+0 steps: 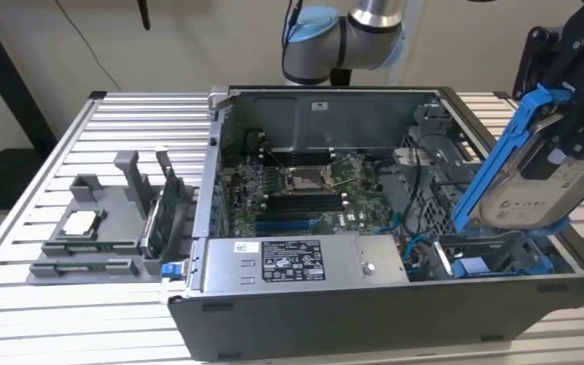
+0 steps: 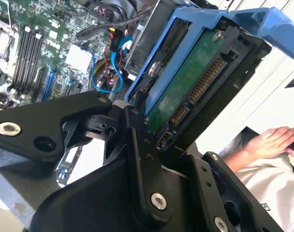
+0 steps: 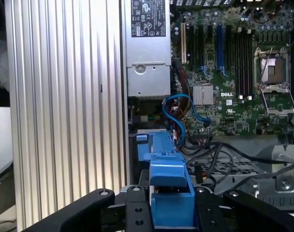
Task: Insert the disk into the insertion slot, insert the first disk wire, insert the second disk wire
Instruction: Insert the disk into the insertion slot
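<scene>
— What takes up the most room?

— The slatted metal tabletop (image 1: 79, 160). An open computer case (image 1: 373, 327) stands on it, toward the tabletop's edge on the exterior view's right.

— And the claw?

— The claw (image 1: 576, 114) hangs above the end of the case nearest that edge. It is spread only as wide as a bright blue carrier frame (image 3: 169, 188). In the first wrist view its fingers (image 3: 135, 210) press on that frame from both sides. It pinches the disk (image 1: 535, 186) and touches nothing else.

— Where is the disk, then?

— In the air and tilted. Its upper end is at the claw and its lower end is down by the drive bay (image 1: 485, 255), at the case's near corner by that same edge. I cannot tell whether it touches the bay.

— How does it look?

— It is flat and rectangular, with a silver-white labelled face toward the exterior camera and the blue frame clipped around it. The second wrist view shows the other side, a green circuit board (image 2: 185, 92) with a row of connector contacts at one end.

— Anything smaller?

— Blue cables (image 3: 178, 108) curl inside the case beside the motherboard (image 3: 234, 72).
</scene>
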Available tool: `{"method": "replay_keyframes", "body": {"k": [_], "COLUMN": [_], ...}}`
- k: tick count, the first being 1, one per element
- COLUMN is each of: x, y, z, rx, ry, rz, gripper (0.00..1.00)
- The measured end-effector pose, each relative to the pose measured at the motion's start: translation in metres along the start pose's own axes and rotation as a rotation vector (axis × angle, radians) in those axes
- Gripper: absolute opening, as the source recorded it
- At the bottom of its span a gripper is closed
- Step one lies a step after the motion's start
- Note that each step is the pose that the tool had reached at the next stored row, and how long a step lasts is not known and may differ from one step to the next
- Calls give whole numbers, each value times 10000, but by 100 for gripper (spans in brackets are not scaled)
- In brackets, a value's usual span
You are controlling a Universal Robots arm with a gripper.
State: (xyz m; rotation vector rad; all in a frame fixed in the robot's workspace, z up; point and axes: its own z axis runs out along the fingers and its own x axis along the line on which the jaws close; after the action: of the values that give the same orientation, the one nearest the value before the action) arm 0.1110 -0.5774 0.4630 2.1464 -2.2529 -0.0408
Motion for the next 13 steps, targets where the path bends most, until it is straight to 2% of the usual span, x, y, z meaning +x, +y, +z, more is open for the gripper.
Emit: {"method": "replay_keyframes", "body": {"k": [7,13], "x": [0,-1], "y": [-3,-14], "z": [80,187], "rx": [0,0], "ry": [0,0], "rz": [0,0], "gripper": [33,33]}}
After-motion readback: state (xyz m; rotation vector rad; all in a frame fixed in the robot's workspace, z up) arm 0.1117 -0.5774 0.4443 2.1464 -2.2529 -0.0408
